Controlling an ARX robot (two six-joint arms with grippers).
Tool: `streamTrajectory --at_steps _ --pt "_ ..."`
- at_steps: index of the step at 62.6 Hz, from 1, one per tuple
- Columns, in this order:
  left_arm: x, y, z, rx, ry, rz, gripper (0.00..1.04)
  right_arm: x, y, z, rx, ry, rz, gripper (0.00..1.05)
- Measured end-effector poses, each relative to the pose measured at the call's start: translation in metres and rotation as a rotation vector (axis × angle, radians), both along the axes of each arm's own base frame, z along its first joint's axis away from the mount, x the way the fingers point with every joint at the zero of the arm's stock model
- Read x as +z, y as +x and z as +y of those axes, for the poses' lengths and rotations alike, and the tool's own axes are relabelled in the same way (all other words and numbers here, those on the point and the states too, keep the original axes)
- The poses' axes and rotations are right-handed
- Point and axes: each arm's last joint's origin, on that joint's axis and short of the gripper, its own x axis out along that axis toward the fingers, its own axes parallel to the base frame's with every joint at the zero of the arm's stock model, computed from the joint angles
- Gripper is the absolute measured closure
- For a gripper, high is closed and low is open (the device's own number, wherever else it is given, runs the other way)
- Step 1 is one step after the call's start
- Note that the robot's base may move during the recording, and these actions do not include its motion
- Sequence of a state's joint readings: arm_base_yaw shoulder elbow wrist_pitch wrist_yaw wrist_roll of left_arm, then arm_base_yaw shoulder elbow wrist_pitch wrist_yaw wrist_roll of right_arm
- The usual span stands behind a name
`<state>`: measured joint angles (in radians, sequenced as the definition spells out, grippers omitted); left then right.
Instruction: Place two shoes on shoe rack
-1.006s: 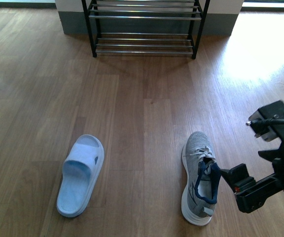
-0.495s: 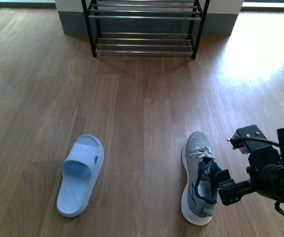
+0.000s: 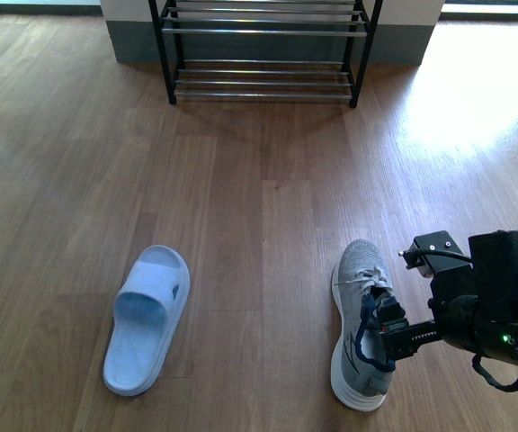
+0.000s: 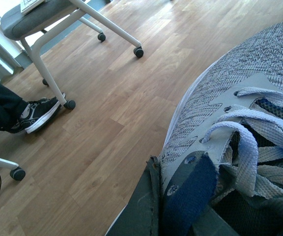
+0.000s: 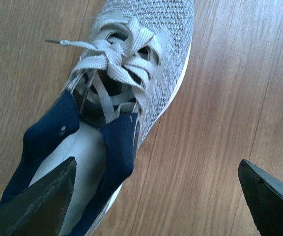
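Right gripper (image 5: pixel 156 201) is down at the grey sneaker (image 3: pixel 360 324), fingers spread wide: 1 over the navy collar, 1 over bare floor. Blue slide (image 3: pixel 146 319) lies well left, shoe rack (image 3: pixel 263 79) far ahead.

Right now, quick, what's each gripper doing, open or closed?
Left gripper: closed; one finger shows against a sneaker collar.
Right gripper: open, jaws wide, astride the floor sneaker side, holding nothing.
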<state>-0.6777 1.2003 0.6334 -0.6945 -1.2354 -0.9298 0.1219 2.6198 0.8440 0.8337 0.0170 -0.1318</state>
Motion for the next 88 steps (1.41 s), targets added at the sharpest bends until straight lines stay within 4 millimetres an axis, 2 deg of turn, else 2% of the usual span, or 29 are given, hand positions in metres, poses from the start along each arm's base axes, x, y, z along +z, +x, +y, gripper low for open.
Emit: streamTrajectory --at_steps 17,37,47,63,71,73,88 --pt "0.0 0.0 0.0 0.0 0.0 0.0 1.04 -0.019 0.016 -0.005 -0.028 -0.02 0.009 0.09" --pt "0.0 0.0 0.0 0.0 0.0 0.0 1.04 -0.03 0.03 -0.015 -0.089 -0.027 0.007 0.09" --pt "0.0 0.0 0.0 0.0 0.0 0.0 1.04 -0.037 0.028 -0.012 -0.13 0.0 0.027 0.34" --pt "0.0 0.0 0.0 0.0 0.0 0.0 1.04 -0.034 0.022 -0.001 -0.145 0.057 0.057 0.73" --pt "0.0 0.0 0.0 0.0 0.0 0.0 1.04 -0.026 0.016 0.004 -0.155 0.101 0.074 1.01" --pt "0.0 0.0 0.0 0.0 0.0 0.0 1.04 -0.025 0.016 0.005 -0.16 0.105 0.074 1.04" --pt "0.0 0.0 0.0 0.0 0.0 0.0 1.04 -0.025 0.013 0.006 -0.213 0.138 0.07 1.04"
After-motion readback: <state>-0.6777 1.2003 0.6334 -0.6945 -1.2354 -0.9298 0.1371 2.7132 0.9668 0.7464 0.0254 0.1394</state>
